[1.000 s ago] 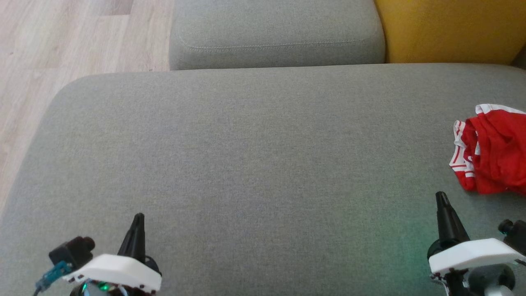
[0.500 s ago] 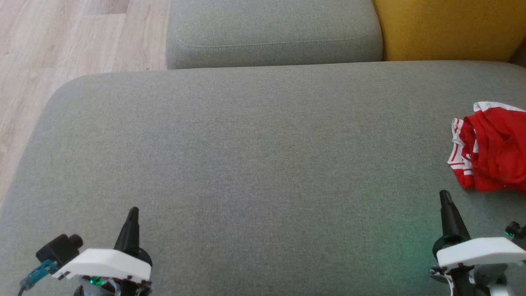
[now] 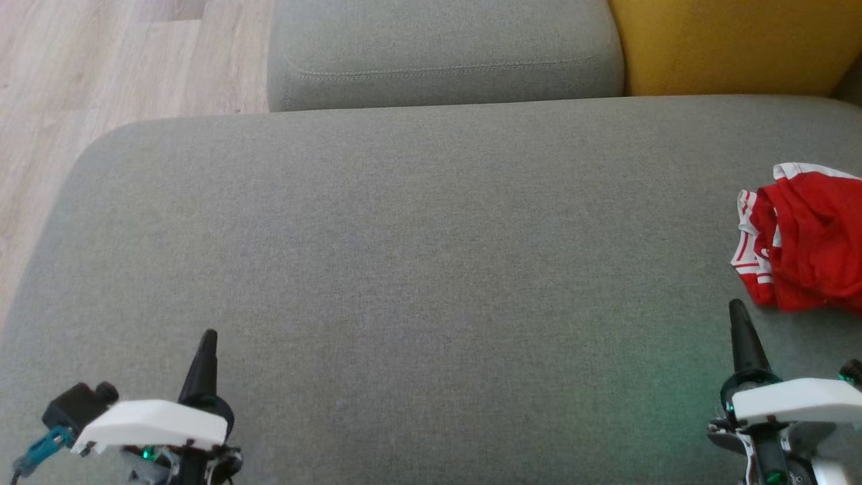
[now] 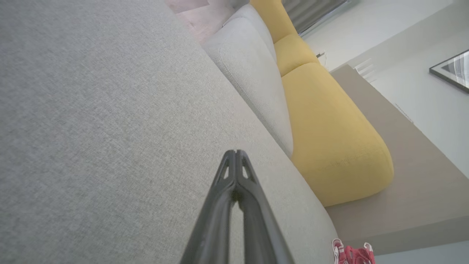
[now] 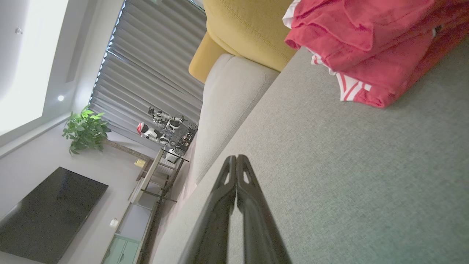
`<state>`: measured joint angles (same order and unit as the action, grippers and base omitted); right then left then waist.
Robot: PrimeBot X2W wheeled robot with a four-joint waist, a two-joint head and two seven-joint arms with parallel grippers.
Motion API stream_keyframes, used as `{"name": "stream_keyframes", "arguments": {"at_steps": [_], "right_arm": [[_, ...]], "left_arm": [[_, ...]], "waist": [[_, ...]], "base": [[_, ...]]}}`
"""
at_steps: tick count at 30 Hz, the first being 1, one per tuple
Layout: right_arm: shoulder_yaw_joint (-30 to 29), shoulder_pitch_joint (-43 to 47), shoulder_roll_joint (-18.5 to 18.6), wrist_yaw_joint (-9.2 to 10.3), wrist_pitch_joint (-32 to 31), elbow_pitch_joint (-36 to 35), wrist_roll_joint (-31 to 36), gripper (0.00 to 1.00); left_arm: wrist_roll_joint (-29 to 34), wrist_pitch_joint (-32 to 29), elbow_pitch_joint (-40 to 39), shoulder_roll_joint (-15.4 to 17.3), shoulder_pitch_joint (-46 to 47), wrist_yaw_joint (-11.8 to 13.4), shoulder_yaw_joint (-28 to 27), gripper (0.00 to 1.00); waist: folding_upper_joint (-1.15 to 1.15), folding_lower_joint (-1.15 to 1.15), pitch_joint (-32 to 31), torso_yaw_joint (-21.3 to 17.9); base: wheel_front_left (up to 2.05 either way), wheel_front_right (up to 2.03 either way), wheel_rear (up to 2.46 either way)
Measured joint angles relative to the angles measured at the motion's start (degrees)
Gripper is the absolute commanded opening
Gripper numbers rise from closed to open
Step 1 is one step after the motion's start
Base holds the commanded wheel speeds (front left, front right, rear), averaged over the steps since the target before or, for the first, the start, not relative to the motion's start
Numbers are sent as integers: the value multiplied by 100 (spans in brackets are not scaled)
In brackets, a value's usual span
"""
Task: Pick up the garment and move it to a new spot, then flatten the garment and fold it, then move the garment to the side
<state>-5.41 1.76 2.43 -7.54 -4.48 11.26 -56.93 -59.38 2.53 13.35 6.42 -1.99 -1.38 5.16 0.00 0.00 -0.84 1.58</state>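
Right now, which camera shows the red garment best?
The right wrist view: the garment is close and large, folds and white-striped trim clear, though cropped. The head view shows it crumpled at the right edge, cut off. The left wrist view catches a tiny far piece.

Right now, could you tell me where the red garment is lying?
In the head view the red garment lies crumpled at the right edge of the grey sofa seat, just beyond the right gripper.
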Motion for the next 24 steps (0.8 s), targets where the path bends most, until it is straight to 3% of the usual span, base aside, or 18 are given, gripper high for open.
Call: {"name": "stream_keyframes", "arguments": {"at_steps": [24], "right_arm": [[-93, -236, 0, 0, -79, 222, -1678, 0]], "left_arm": [[-1622, -353, 120, -136, 225, -265, -404, 0]], "waist": [[0, 0, 50, -78]], "base": [[0, 0, 0]]}}
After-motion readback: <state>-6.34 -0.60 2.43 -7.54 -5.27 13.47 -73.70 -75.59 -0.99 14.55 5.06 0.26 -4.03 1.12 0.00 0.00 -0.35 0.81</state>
